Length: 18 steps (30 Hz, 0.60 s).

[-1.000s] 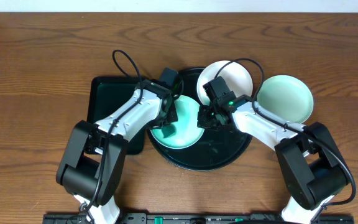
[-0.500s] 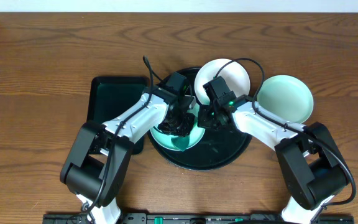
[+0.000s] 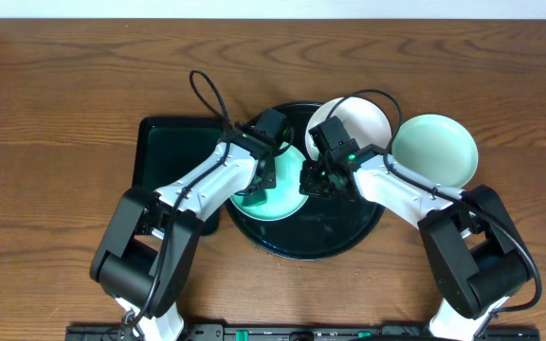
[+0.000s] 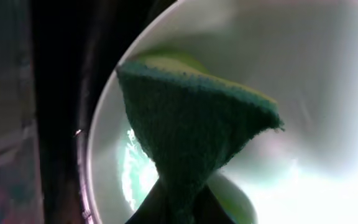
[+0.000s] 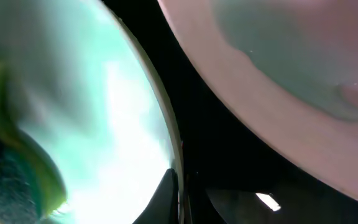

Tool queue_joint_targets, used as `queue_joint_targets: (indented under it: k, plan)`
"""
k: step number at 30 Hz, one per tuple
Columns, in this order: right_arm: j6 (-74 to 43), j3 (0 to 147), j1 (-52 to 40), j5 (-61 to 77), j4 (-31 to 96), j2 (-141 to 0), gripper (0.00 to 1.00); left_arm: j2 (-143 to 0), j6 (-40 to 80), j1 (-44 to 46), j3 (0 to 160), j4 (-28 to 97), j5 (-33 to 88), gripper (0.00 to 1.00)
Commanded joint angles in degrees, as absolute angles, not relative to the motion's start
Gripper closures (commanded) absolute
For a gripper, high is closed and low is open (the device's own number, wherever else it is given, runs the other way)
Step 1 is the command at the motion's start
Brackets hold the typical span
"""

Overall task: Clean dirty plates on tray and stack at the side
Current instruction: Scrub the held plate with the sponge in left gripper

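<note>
L gripper (image 3: 265, 176): over plate A (image 3: 278, 204), jaws pinched tight on a green sponge (image 4: 191, 124). In the L wrist view the sponge fans out from the fingertips (image 4: 166, 208) and sits against the plate's inner wall near the rim. Contact looks likely, can't confirm.

R gripper (image 3: 311, 180): at plate A's right edge, nearly closed. In the R wrist view the thin rim runs between the two fingers (image 5: 166, 193), so it is clamped on the rim.

Plate A: pale mint, inside the tray (image 3: 335, 232), left-of-centre. A brighter teal patch shows at its lower left by the sponge; can't tell whether smear or reflection.

Plate B (image 3: 358, 123): white, overlaps the tray's rear-right rim, part in and part out. Just behind the R gripper, close to plate A. Tilt: can't tell.

Plate C (image 3: 434, 150): pale mint, flat on the table (image 3: 64, 95) to the right of the tray, just beside plate B. No smear seen.

Rect tray (image 3: 164, 156): black, left of the round tray, partly under the L arm.
</note>
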<state>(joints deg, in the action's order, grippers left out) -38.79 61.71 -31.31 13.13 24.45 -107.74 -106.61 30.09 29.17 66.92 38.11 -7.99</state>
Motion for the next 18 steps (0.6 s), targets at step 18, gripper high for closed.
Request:
queue_joint_targets:
  k: [18]
  plan:
    - [-38.1, 61.1, -31.6, 12.6, 25.1, -109.5, 0.99, -108.6, 12.1, 28.6, 67.2, 34.9, 21.2, 0.93]
